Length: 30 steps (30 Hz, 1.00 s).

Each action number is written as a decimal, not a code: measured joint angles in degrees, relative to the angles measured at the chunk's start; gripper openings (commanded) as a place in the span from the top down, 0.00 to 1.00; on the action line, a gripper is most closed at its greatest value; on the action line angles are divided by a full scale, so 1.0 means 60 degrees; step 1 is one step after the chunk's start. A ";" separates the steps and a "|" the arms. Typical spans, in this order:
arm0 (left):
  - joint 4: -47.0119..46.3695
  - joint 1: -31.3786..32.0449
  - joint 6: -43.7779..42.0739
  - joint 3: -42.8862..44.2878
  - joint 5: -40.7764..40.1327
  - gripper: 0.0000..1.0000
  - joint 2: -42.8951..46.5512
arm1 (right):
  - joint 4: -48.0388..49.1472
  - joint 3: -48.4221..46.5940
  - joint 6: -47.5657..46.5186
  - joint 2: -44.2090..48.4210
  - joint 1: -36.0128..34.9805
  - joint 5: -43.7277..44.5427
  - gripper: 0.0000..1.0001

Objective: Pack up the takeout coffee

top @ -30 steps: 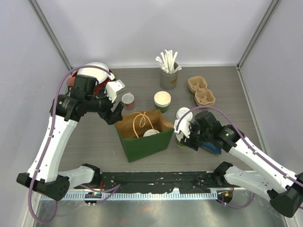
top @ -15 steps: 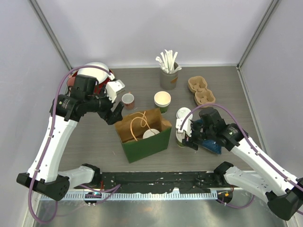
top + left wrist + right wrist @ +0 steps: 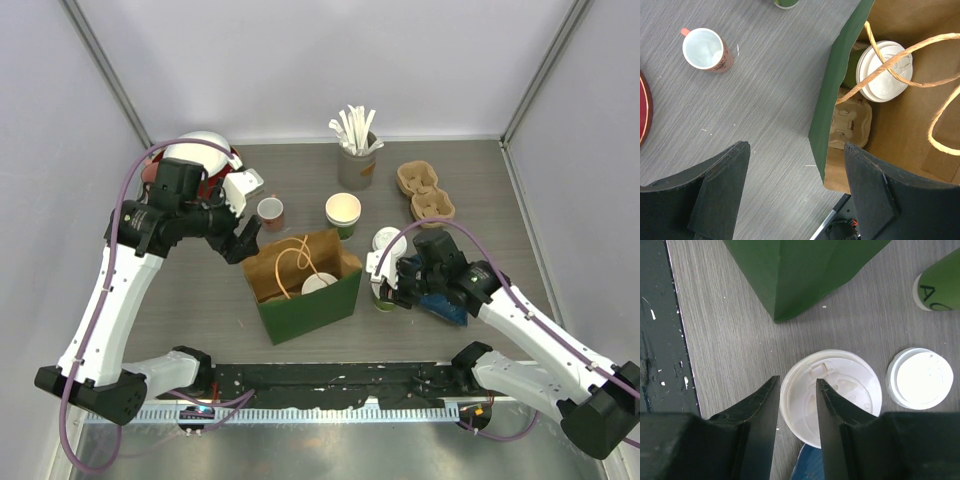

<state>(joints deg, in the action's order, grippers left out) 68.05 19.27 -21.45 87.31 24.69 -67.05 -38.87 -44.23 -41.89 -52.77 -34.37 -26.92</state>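
- The left gripper (image 3: 796, 149) has its jaws spread wide. 1 finger hangs over the table (image 3: 765, 85) and 1 over the inside of the paper bag (image 3: 300, 300), with the bag's wall at 9 o'clock between them. It pinches nothing.
- A small red cup (image 3: 270, 211) stands at 11 o'clock from the bag.
- Inside the bag, 1 takeout coffee (image 3: 884, 70) stands with its lid on, beside a cardboard carrier (image 3: 852, 120). The twine handles (image 3: 871, 41) cross the mouth, so I judge the free room there to be narrow.
- An open green cup (image 3: 342, 213) stands without a lid at 1 o'clock from the bag.
- The lidded cup (image 3: 850, 390) stands near the bag, at 3 o'clock from it. The right gripper (image 3: 797, 382) hangs over the lid's rim on the side of the table's front edge, its jaws drawn to a narrow gap. I cannot tell if they pinch the rim or only hover.
- A loose lid (image 3: 920, 377) lies flat at 12 o'clock from this cup, just beside it.
- Handling, as I judge it: the paper cup is light and its wall is thin, so it dents under a hard squeeze. The plastic lid is smooth and may pop off if the cup is lifted by it. The better hold is on the wall just under the lid, where the rolled rim stiffens it.
- The table is flat, grey and matte. Pale walls (image 3: 320, 70) close it at 9, 12 and 3 o'clock.
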 measured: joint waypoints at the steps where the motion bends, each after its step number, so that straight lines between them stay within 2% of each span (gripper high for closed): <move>1: 0.0004 0.0000 0.0000 0.0000 0.0000 0.20 0.0007 | 0.0029 0.0098 -0.0004 0.0004 0.0000 0.0000 0.60; 11: 0.0004 0.0000 0.0000 0.0000 0.0004 0.20 0.0015 | 0.0142 0.0368 0.0007 -0.0029 0.0000 0.0138 0.67; 19: 0.0007 0.0000 -0.0011 0.0000 0.0000 0.20 0.0015 | 0.0160 0.0368 0.0007 -0.0058 0.0000 0.0186 0.69; 26: 0.0025 0.0000 -0.0011 0.0036 0.0007 0.20 0.0011 | 0.0175 0.0368 0.0000 -0.0087 -0.0146 0.0291 0.71; 30: 0.0058 0.0000 -0.0025 0.0087 0.0033 0.20 0.0011 | 0.0168 0.0368 -0.0015 -0.0084 -0.0240 0.0328 0.66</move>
<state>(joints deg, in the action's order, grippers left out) 68.40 19.27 -21.61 87.83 24.88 -66.98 -37.87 -42.02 -41.98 -53.28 -35.81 -24.95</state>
